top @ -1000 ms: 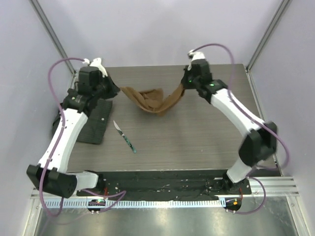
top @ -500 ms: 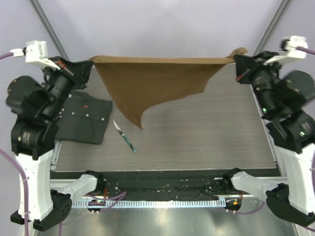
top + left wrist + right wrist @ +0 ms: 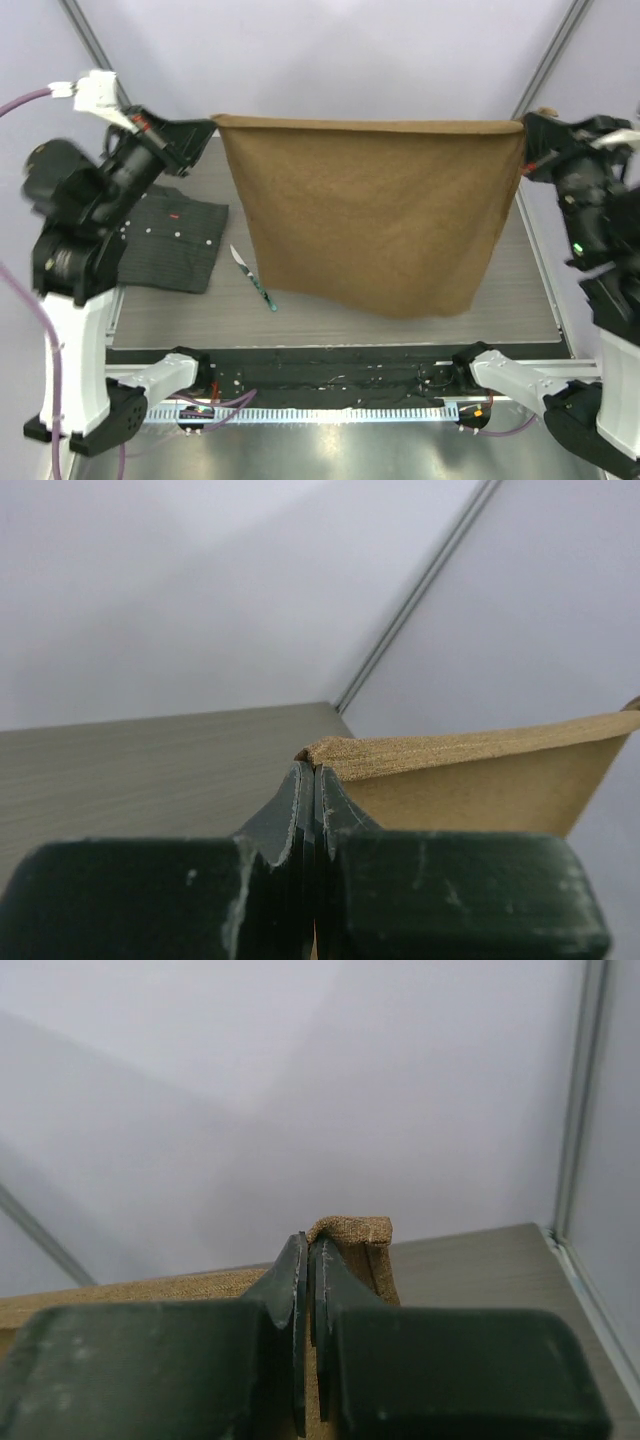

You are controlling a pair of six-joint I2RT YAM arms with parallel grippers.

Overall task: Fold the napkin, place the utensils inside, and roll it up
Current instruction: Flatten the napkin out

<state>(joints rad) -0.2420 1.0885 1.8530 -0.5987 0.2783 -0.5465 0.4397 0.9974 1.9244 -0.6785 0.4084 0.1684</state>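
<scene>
Jaws of your left gripper (image 3: 211,125) and right gripper (image 3: 525,130) are each clamped on a top corner of the napkin (image 3: 375,215), hung broadside between them, its lower hem seemingly above the table (image 3: 200,315).

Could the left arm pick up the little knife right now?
Probably not yet: the left gripper is shut on a corner of the napkin, held high. The knife lies uncovered on the table below.
</scene>
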